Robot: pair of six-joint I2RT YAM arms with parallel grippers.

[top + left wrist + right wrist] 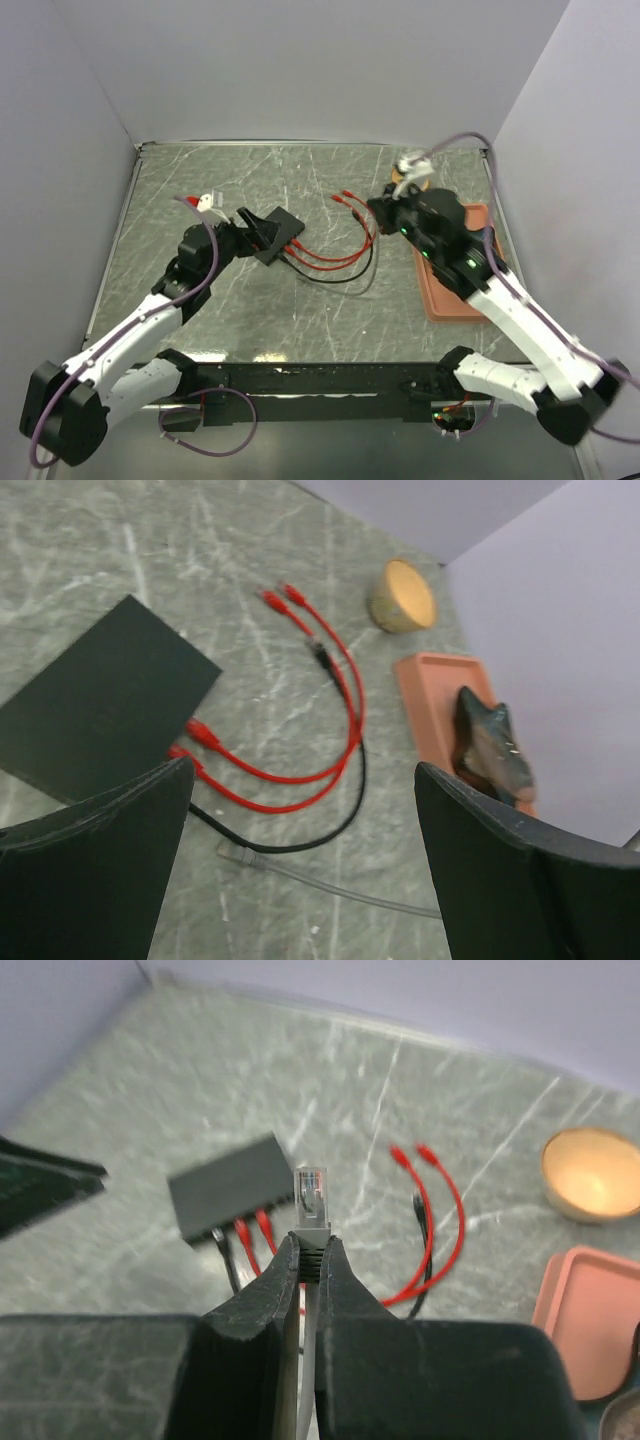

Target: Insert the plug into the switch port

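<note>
Right gripper (pixel 310 1252) tight on one plug (pixel 311 1198), left gripper (pixel 300 780) agape by one switch (pixel 100 700), two red cables (pixel 350 710), one black cable (pixel 356 790).

table (pixel 300 330): grey-green, white marble veining
box (pixel 277 233): matte black
red cables (pixel 356 710): two, bright red
black cable (pixel 330 837): black
plug (pixel 311 1195): clear tip, grey boot
tray (pixel 452 300): orange, right of frame
bowl (pixel 403 596): tan, upper right

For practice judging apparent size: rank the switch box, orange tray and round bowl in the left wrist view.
1. switch box, nearest the camera.
2. orange tray, partly hidden.
3. round bowl.
</note>
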